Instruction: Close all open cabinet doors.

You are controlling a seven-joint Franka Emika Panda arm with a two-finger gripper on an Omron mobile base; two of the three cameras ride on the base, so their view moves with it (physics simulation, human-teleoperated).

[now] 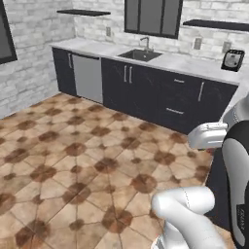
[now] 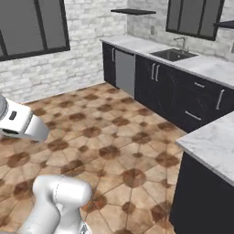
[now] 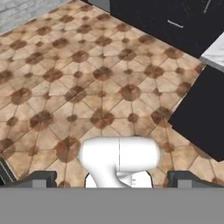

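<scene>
Cabinet doors (image 1: 127,83): matte black, flat-fronted with slim vertical silver bar handles, set below a pale marble counter (image 1: 194,65) along the far wall, beside a brushed grey dishwasher panel (image 1: 87,78) to their left. Floor (image 1: 73,160): brown and tan tiles in a star-and-octagon pattern. Gripper (image 3: 112,180): two small dark finger tips standing wide apart, holding nothing, over the floor.
</scene>
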